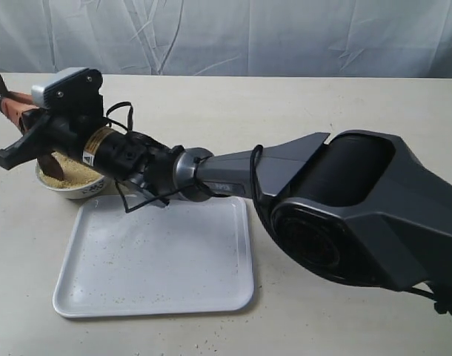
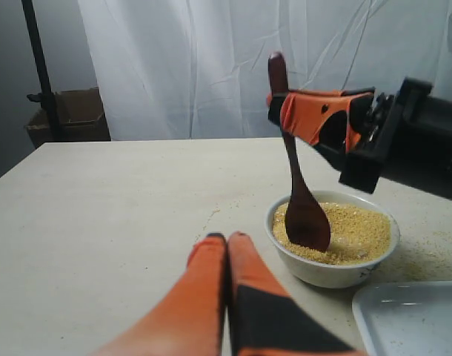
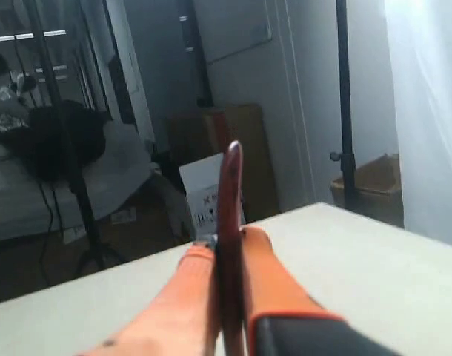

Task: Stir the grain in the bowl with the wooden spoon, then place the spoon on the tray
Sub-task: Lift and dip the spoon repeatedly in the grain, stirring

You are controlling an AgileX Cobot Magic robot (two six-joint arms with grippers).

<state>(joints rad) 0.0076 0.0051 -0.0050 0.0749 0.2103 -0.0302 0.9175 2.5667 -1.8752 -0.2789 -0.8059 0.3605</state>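
Note:
The small white bowl (image 1: pixel 84 189) (image 2: pixel 315 271) stands at the table's left, just beyond the white tray (image 1: pixel 155 256) (image 2: pixel 411 319). Yellowish grain (image 1: pixel 72 176) (image 2: pixel 359 230) fills it. My right gripper (image 1: pixel 10 110) (image 2: pixel 285 107) (image 3: pixel 227 245) reaches across above the bowl and is shut on the handle of the wooden spoon (image 1: pixel 47 162) (image 2: pixel 306 215) (image 3: pixel 231 215). The spoon hangs nearly upright with its scoop dipped into the grain. My left gripper (image 2: pixel 226 239) is shut on nothing, high over the table a short way from the bowl; the exterior view does not show it.
The tray is empty, and loose grains lie on the table (image 2: pixel 100 222) around the bowl. The right arm's big dark body (image 1: pixel 344 208) spans the table's right half. Beyond the table are a cardboard box (image 2: pixel 70 115), a black stand pole (image 2: pixel 35 67) and a white curtain (image 2: pixel 181 67).

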